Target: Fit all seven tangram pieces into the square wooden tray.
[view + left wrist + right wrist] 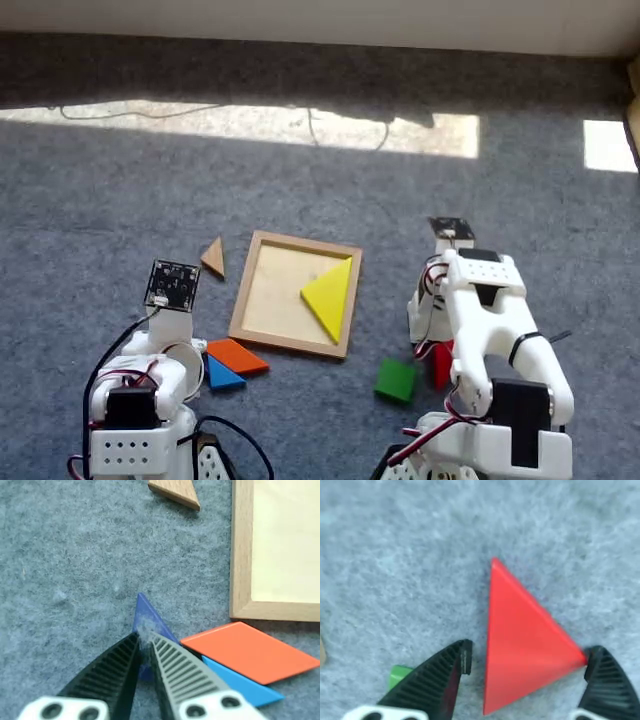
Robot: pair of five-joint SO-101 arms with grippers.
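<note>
The square wooden tray [258, 330] lies mid-table with a yellow triangle [330, 292] inside it, against its right side. In the left wrist view my left gripper [144, 647] is shut empty just above a dark blue triangle [149, 616] on the carpet. Right beside it an orange parallelogram [250, 651] lies over a light blue triangle [245, 689]. A small wooden triangle [213, 257] rests off the tray's upper left corner. My right gripper [529, 655] is open, with its fingers either side of a flat red triangle [520, 645]. A green square [396, 380] sits below the tray's right corner.
Grey carpet covers the whole work surface. The left arm [150, 385] stands at the lower left and the right arm [495, 340] at the lower right. A sunlit strip and thin cables [320, 125] cross the carpet at the back.
</note>
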